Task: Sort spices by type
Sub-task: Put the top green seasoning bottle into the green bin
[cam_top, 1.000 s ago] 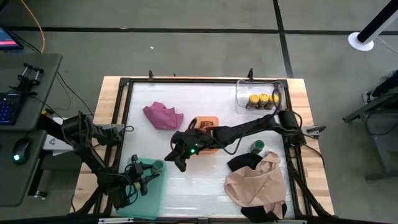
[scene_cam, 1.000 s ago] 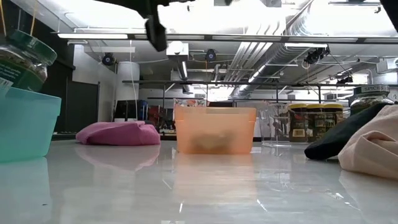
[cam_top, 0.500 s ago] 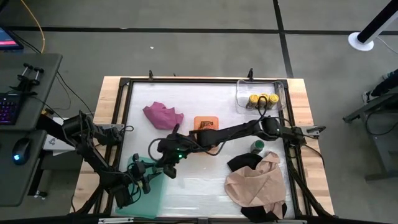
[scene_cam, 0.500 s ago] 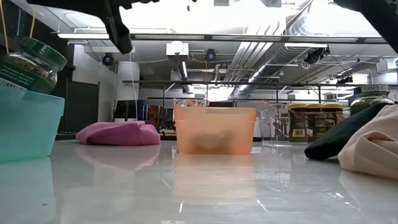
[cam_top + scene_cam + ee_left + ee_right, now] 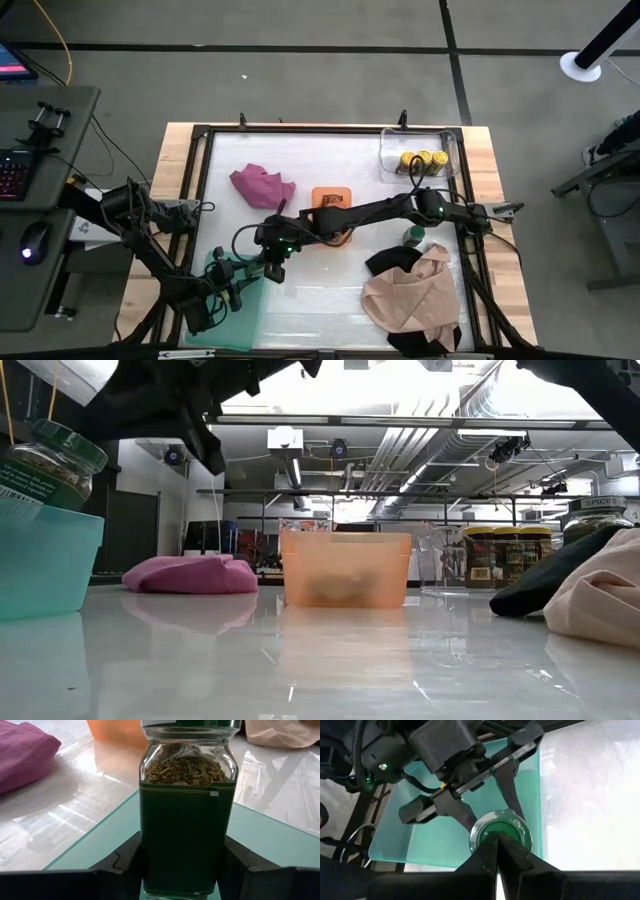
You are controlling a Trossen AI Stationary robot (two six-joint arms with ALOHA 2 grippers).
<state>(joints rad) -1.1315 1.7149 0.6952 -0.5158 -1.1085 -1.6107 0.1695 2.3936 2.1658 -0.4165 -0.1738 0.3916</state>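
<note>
A green-lidded spice jar with a dark green label and dried herbs stands tilted between the fingers of my left gripper over the teal bin at the table's near left. In the low view the jar shows above the bin's rim. My right gripper is shut, reaches across from the right and hovers right over the jar's green lid. A second green-lidded jar stands on the table by the black cloth. Yellow-lidded jars sit in a clear bin. My left gripper pinches the jar's body low down between its two fingers, coming level from the table's left. The jar leans, its lower part down inside the teal bin; whether its bottom rests there cannot be seen. My right gripper's shut fingertips overlap the lid; I cannot tell whether they touch it.
An orange bin with a packet stands mid-table. A magenta cloth lies toward the far left. A tan cloth and a black cloth lie near right. My right arm spans the table's middle.
My right gripper has moved down and a little sideways, ending over the jar at the teal bin. My left gripper has kept its hold on the jar.
</note>
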